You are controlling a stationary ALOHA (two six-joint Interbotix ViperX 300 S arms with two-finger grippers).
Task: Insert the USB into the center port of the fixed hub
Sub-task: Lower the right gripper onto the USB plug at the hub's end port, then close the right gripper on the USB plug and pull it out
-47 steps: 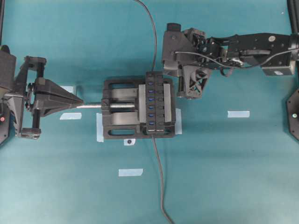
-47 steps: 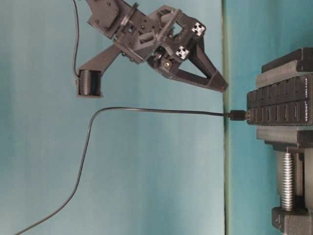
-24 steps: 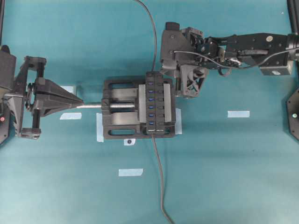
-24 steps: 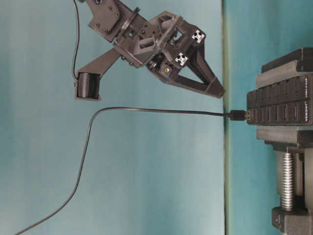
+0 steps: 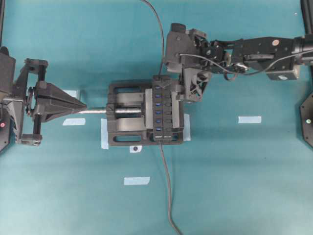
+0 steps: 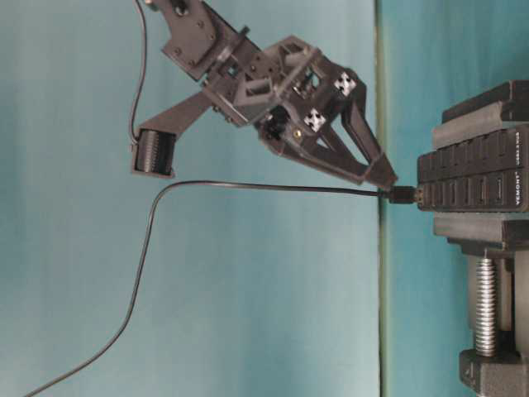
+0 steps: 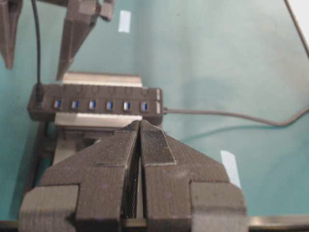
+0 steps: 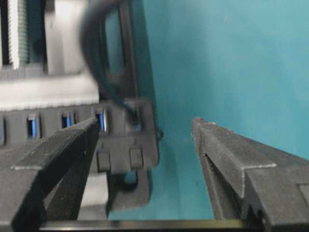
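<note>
overhead: our right gripper (image 5: 172,90) hovers spread over the fixed hub (image 5: 162,108) end. table-level: the usb (image 6: 402,195) sits plugged at that end port. left wrist: left gripper (image 7: 140,126) closed, empty. next we regrasp, move to the center port (image 7: 109,105).

Both my arms are matte black, blocky printed-looking parts. Right claw (image 6: 388,184): long tapering triangular fingers (image 8: 231,164) with lattice cut-outs, two white square tags with black cross marks near the knuckle, a small brass-coloured screw below them. Thin black cable loops along the right arm (image 5: 254,49); a ribbed black cylinder hangs off a bracket. Left claw (image 7: 140,126): wedge-shaped fingers (image 7: 155,145) with finely ribbed pads, framed by a black bracket.
</note>
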